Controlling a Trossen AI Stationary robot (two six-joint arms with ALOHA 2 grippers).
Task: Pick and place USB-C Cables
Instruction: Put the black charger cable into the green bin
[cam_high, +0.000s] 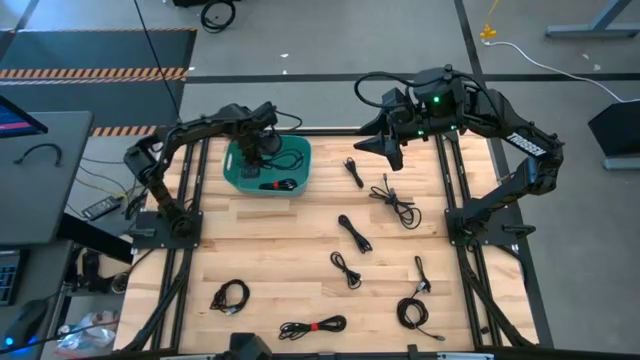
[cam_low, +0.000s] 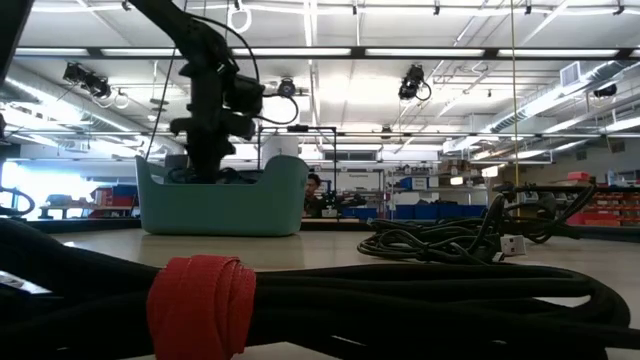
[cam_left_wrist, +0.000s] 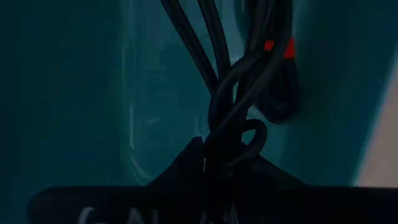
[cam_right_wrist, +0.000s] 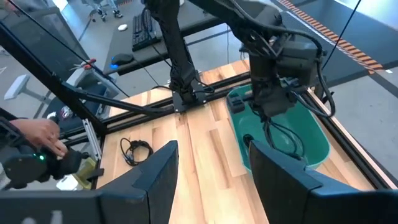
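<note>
A teal bin (cam_high: 300, 160) stands at the table's far left. My left gripper (cam_high: 262, 150) points down into it, shut on a black USB-C cable (cam_left_wrist: 230, 93) that hangs in loops (cam_right_wrist: 281, 134) inside the bin. Another cable with a red tie (cam_left_wrist: 278, 48) lies on the bin's floor. Several more black cables lie flat on the wooden table, among them (cam_high: 354, 233), (cam_high: 395, 200) and a red-tied one (cam_high: 312, 327). My right gripper (cam_right_wrist: 211, 168) hovers open high above the table's far right (cam_high: 385, 145), with nothing between its fingers. My left gripper pinches a bunch of the cable's strands (cam_left_wrist: 219, 134) between its two fingers, coming from above and pointing down. The cable hangs slack below the fingers, within the bin's walls. Whether its lower loops touch the bin's floor, I cannot tell.
Black frame rails (cam_high: 455, 190) run along the table's left and right sides. In the low view a red-tied cable bundle (cam_low: 200, 305) lies close to the camera and a tangled cable (cam_low: 450, 240) lies further back. A person's hand (cam_right_wrist: 37, 134) shows beyond the table.
</note>
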